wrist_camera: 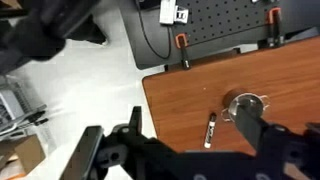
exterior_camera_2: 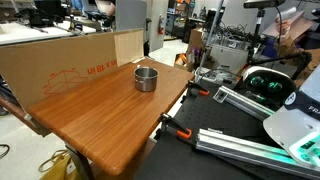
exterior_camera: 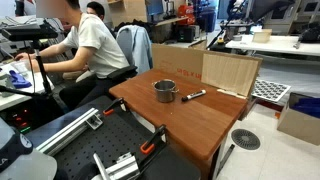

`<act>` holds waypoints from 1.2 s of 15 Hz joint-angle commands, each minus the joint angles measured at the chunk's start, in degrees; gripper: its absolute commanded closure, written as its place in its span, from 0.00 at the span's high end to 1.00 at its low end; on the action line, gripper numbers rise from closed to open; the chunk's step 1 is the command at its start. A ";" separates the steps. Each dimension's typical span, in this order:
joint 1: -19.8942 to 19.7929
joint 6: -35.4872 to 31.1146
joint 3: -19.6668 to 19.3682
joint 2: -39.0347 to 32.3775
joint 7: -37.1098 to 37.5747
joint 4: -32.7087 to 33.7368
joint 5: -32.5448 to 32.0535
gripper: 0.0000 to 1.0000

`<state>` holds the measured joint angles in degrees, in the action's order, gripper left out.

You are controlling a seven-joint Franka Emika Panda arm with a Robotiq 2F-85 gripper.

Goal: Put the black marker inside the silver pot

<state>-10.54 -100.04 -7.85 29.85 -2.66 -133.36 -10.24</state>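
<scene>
The silver pot (exterior_camera: 165, 91) stands upright near the middle of the wooden table (exterior_camera: 190, 125), and it shows in both exterior views (exterior_camera_2: 146, 77). The black marker (exterior_camera: 194, 95) lies flat on the table just beside the pot. In the wrist view the marker (wrist_camera: 211, 130) lies a short way from the pot (wrist_camera: 245, 105), not touching it. My gripper (wrist_camera: 189, 112) hangs high above the table, open and empty, its dark fingers wide apart. The marker is not visible in the exterior view from the table's other side. The gripper is outside both exterior views.
A cardboard panel (exterior_camera: 228, 70) stands along one table edge, also seen in an exterior view (exterior_camera_2: 70, 65). Orange clamps (wrist_camera: 182, 42) grip the table edge by a black perforated board (wrist_camera: 215, 25). A person (exterior_camera: 90, 45) sits at a desk nearby. A vent grille lies in the floor.
</scene>
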 commanded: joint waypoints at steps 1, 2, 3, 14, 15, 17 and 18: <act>0.56 0.20 -0.46 -0.01 0.19 0.30 -0.21 1.00; 0.56 0.20 -0.46 -0.01 0.19 0.35 -0.21 1.00; 0.56 0.20 -0.46 -0.01 0.19 0.34 -0.21 1.00; 1.82 -3.84 2.56 -8.86 7.95 2.15 0.34 1.00; 2.33 -4.57 2.98 -11.28 9.02 2.76 0.81 1.00; 3.20 -7.07 3.27 -15.73 10.13 3.82 1.79 1.00; 3.50 -8.24 3.27 -18.37 10.25 4.91 2.11 1.00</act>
<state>-7.61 -107.23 -4.42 17.35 6.52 -132.18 -9.64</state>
